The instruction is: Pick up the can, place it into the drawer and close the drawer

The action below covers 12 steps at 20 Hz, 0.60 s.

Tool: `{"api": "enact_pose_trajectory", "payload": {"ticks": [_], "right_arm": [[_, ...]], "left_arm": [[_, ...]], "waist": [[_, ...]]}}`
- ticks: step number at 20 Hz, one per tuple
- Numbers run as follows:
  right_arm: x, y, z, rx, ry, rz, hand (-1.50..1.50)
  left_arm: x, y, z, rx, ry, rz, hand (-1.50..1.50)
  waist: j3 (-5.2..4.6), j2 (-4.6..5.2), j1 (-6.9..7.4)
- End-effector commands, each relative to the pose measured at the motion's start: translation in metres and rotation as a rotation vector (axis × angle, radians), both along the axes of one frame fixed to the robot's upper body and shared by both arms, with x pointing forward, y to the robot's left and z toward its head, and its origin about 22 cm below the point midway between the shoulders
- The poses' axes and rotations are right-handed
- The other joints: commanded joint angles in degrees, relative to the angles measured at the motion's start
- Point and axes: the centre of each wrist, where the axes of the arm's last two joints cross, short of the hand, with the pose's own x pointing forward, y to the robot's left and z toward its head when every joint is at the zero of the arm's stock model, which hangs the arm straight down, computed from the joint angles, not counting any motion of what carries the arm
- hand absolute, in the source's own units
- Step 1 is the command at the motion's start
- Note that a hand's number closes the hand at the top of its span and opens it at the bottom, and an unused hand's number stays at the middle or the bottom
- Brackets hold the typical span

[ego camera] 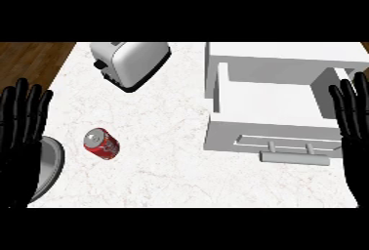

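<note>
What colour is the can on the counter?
Red with a silver top; the can shows best in the head view.

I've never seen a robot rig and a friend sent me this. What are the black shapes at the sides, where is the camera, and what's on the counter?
The camera sits at a humanoid robot's head, looking steeply down at a white counter. The black shapes are its own hands: left hand at the left edge, right hand at the right, both open, fingers up, holding nothing. On the counter are a red can, a toaster, an open white drawer with a bar handle, and a grey plate partly hidden by the left hand.
</note>
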Motion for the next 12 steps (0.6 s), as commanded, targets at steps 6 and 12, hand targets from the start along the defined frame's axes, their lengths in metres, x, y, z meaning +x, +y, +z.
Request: {"api": "enact_pose_trajectory", "payload": {"ticks": [6,12], "right_arm": [[0.005,0.005,-0.008,0.027,0.053,0.058,-1.50],[-0.014,-0.025,-0.030,0.105,0.309,-0.228,-1.50]], "left_arm": [[0.011,0.015,0.002,-0.007,0.017,-0.669,-1.50],[0.005,0.116,-0.012,0.144,0.360,-0.657,-1.50]], "waist": [[-0.11,3.13,-4.25],[0.16,2.76,-3.59]]}}
